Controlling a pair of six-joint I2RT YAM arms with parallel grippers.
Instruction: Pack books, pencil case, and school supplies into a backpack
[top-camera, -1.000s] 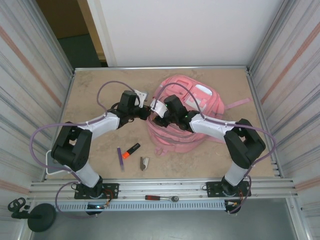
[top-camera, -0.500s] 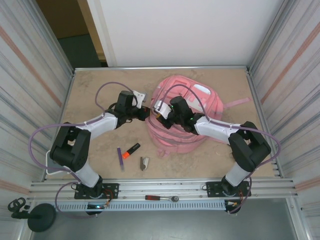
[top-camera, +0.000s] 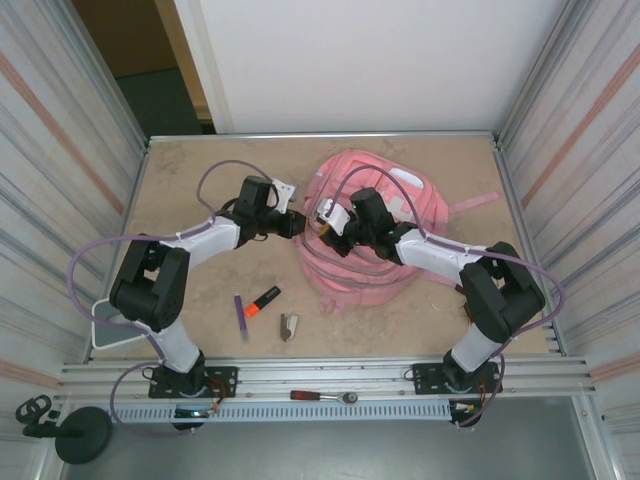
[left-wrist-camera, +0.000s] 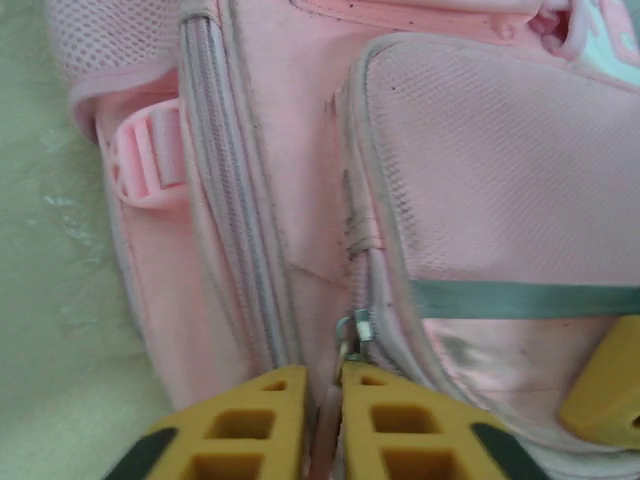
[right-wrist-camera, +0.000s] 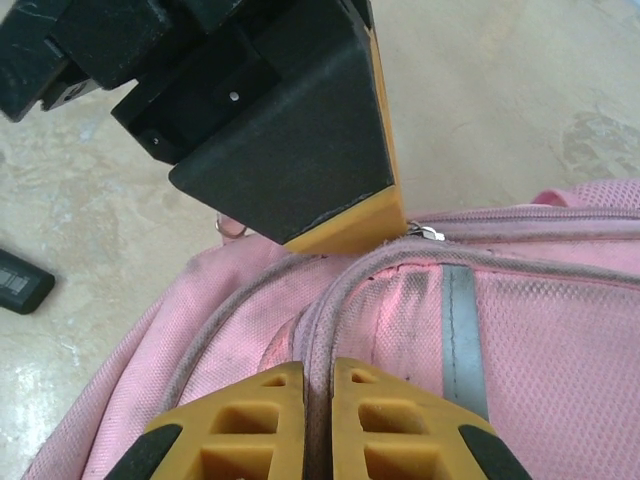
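Plainly, a large pink fabric backpack (top-camera: 372, 262) was seen lying flat on the beige stone-patterned table (top-camera: 190, 180), right of centre and towards the far side, with one pink strap (top-camera: 478, 206) stretched out to the right. Both arms were brought together at the backpack's left edge. The left gripper (top-camera: 299, 227) was laid against that edge, and in its wrist view its yellow pads (left-wrist-camera: 385, 425) were pressed nearly together, a thin strip of pink material pinched between them just below a small metal zip slider (left-wrist-camera: 355, 330). The right gripper (top-camera: 327, 230) was set just beside it on the backpack; in the right wrist view its pads (right-wrist-camera: 385, 420) were likewise closed, with a raised pink seam of the bag clamped between them, and the left gripper's black body was seen close above. Close beside the backpack, on the near left part of the table, an orange-and-black highlighter (top-camera: 264, 299), a thin purple pen (top-camera: 241, 317) and a small grey-brown clip-like piece (top-camera: 289, 326) were left lying near one another. A red-handled metal tool (top-camera: 325, 396) was laid on the rail at the near edge.
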